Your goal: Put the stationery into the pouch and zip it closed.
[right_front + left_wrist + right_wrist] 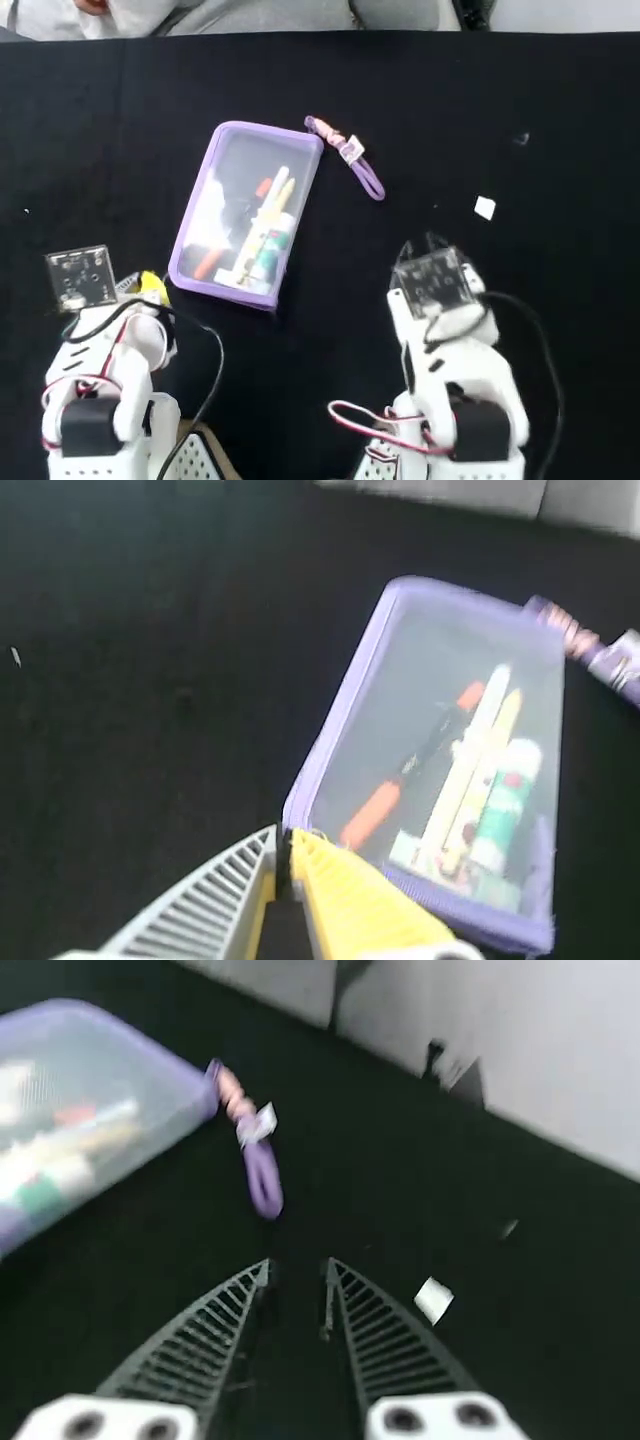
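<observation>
The pouch (223,290) lies flat on the black desk (520,90), just beyond our left pincer (284,842). That pincer's grey and yellow fingers are pressed together with nothing between them. Their tips sit right at the pouch's near corner, and we cannot tell whether they touch it.

Our right pincer (298,1270) hangs over bare desk, well to the side of the pouch, its two ribbed fingers a little apart and gripping nothing. Ahead of it lies the purple strap (262,1175), which runs out from the pouch's far corner. The strap has a pink section and a small white tag (257,1123), and any print on the tag is too blurred for us to read.

The stationery (262,225) sits inside the pouch and shows through its clear face. We see an orange pen (372,812) and a white stick and a yellow stick (507,715) side by side along the pouch's length. There is also a white tube (508,795) whose label carries green and red marks that we cannot make out.

The pouch is a rectangle with a lilac border around a see-through panel, set at a slant to the desk's edges. We cannot tell whether its zip is closed. A small white scrap (485,208) lies on the desk beyond the right pincer, well apart from the pouch.
</observation>
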### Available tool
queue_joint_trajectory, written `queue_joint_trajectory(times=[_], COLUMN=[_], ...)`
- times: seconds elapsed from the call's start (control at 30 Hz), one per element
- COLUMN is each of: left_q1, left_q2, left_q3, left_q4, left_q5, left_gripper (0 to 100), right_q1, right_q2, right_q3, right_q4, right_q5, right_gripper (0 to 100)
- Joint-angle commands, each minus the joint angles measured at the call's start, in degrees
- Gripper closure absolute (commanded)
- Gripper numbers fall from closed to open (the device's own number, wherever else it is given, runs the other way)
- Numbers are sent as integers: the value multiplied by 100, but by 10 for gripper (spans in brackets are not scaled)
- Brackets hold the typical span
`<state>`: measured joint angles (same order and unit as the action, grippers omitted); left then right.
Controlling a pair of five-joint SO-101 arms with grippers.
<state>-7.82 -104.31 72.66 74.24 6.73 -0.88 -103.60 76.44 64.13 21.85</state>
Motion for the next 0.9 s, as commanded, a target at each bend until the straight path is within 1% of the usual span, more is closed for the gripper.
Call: queue_joint_trajectory(times=[0.0, 0.2, 0.27, 0.37, 0.47, 0.6, 0.73, 0.87], left_q1=[-57, -57, -48, -57, -4, -31, -13, -13], left_q2=[-18, -18, -9, -9, -9, -9, 0, 0], left_q3=[365, 1165, 1358, 1631, 1851, 1947, 2211, 2281], left_q4=[-88, -571, -519, -290, -123, -185, -255, -211], left_q5=[-79, -141, -545, -1345, -1767, -1758, -1758, -1758], left_gripper=[971, 971, 971, 971, 971, 971, 970, 970], right_q1=[70, 70, 70, 70, 79, 79, 79, 79], right_q2=[-497, -497, -497, -479, -488, -488, -488, -488], right_q3=[488, 1393, 1657, 2009, 2000, 2000, 2000, 2000], right_q4=[0, 44, 44, 70, 378, 475, 1064, 1073], right_q5=[-62, -62, -62, -62, -62, -62, -9, -9], right_gripper=[923, 923, 923, 923, 923, 923, 923, 923])
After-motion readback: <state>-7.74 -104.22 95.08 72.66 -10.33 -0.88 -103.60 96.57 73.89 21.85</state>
